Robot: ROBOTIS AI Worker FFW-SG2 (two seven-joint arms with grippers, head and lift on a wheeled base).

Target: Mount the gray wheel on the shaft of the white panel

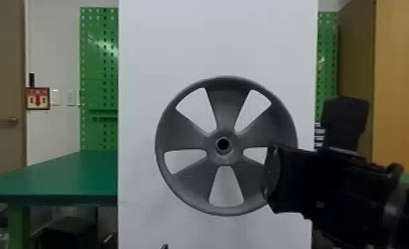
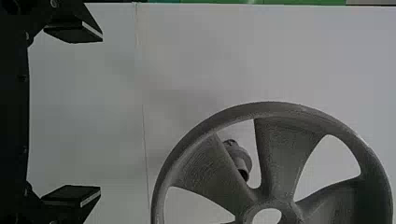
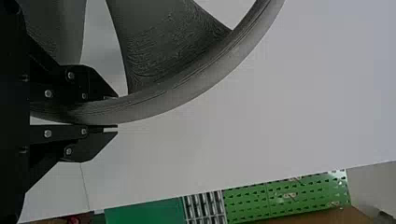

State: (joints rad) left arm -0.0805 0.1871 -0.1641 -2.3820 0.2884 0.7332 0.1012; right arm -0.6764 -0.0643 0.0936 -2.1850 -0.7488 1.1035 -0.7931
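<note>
"Which way does the gray wheel [image 1: 228, 106] face?"

"It stands upright before the white panel [image 1: 147, 49], its broad face toward the head camera. It's round, so its axis is the line through the hub [image 1: 225, 159], running roughly front to back toward the panel."

"And the shaft [image 2: 240, 161]?"

"The left wrist view has it through an opening in the wheel, a short stub jutting out from the panel, with the wheel in front of it."

"Count them for me."

"One wheel, one panel, one shaft. The wheel has five spokes and five openings around a single hub."

"What has hold of it?"

"The right gripper [image 1: 269, 175]. It grasps the rim [image 3: 159, 103] at the wheel's lower right in the head view, one finger inside and one outside."

"The left gripper [image 1: 164, 246]?"

"Released: its two fingers are spread wide apart, in front of the panel, near the wheel. In the head view a dark tip pokes in at the bottom edge."
</note>
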